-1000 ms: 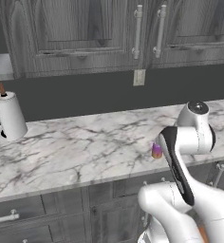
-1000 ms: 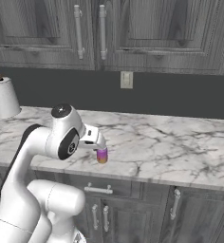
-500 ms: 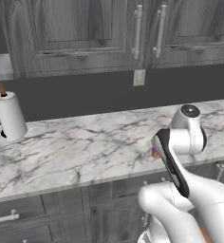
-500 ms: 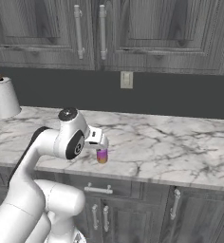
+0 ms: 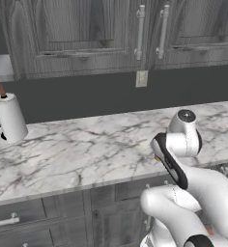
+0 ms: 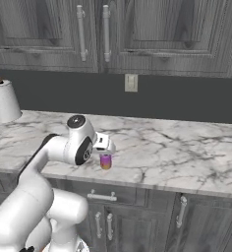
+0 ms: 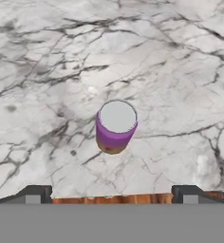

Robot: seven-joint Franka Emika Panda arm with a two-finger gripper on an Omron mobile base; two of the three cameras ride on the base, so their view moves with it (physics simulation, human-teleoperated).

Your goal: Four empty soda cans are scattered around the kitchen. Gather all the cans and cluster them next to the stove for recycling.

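Note:
A purple soda can (image 7: 115, 126) with a silver top stands upright on the marble counter (image 7: 171, 71), and in the right base view the can (image 6: 105, 161) sits near the counter's front edge. My gripper (image 7: 111, 194) hangs above and short of it, open, with the two dark fingertips (image 7: 34, 193) spread wide to either side and nothing between them. From the right base view the gripper (image 6: 106, 150) is just higher than the can's top, not touching it. The stove is out of view.
A white paper-towel roll (image 5: 9, 118) stands at the counter's far left, also seen in the right base view (image 6: 6, 101). A wall outlet (image 6: 131, 82) sits on the dark backsplash under grey upper cabinets (image 6: 137, 34). Drawers and doors lie below the counter edge.
The hand has shifted a little to the right and down, ending above and short of the purple can. The can has stayed put, and the jaws remain open.

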